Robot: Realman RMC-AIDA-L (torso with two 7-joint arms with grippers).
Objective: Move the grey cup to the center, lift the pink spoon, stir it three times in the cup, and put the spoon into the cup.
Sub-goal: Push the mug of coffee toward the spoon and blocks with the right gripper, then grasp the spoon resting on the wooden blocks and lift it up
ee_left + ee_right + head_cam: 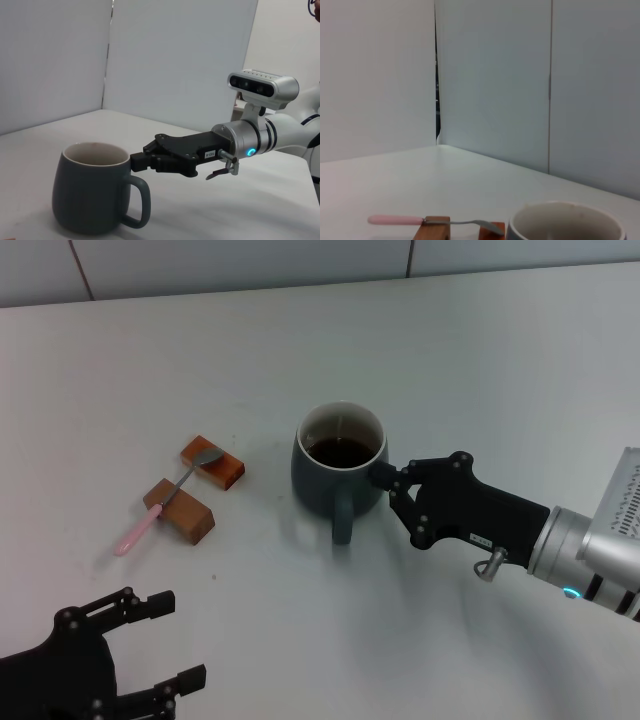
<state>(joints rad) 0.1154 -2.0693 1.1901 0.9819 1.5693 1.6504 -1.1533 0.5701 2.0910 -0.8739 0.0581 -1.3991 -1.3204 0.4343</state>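
The grey cup (338, 472) stands near the table's middle, holding dark liquid, with its handle turned toward me. It shows in the left wrist view as grey cup (95, 192), and its rim (567, 220) shows in the right wrist view. My right gripper (383, 478) reaches in from the right. Its fingertips are together and rest against the outside of the cup's rim, as the left wrist view also shows for the right gripper (136, 163). The pink spoon (150, 517) lies across two wooden blocks left of the cup, also visible as the pink spoon (400, 220). My left gripper (170, 642) idles, open, at the near left.
Two orange-brown wooden blocks (212, 462) (180, 511) hold the spoon off the white table (480, 360). A wall runs along the table's far edge.
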